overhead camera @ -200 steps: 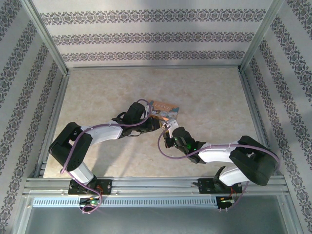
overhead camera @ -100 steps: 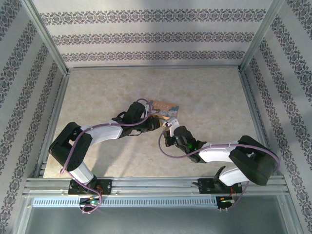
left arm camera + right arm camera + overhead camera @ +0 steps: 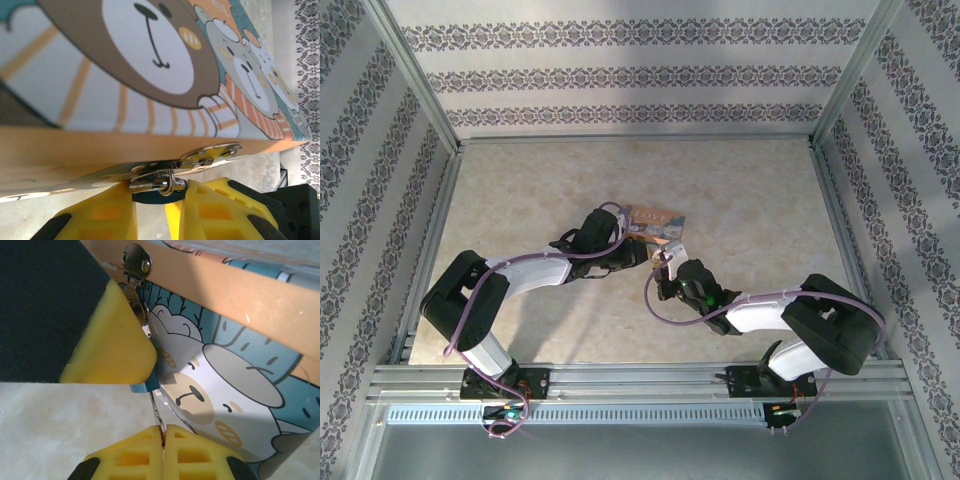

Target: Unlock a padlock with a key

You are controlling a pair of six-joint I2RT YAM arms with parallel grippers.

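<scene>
Tin (image 3: 150,60) with cartoon bears lies mid-table (image 3: 740,190), both arms bent in over its near edge. Padlock (image 3: 142,387) hangs by its shackle from the tin's hasp (image 3: 210,152), on the orange side wall. Left gripper (image 3: 159,202) is narrow, its yellow fingers (image 3: 107,215) pinching the padlock's teal body from both sides. Right gripper (image 3: 163,440) is closed tight, its pads meeting on a thin metal key (image 3: 155,412). The key runs from the pads up to the underside of the padlock body. Can't tell if the tip is in the keyhole. The shackle looks closed through the hasp loop.
</scene>
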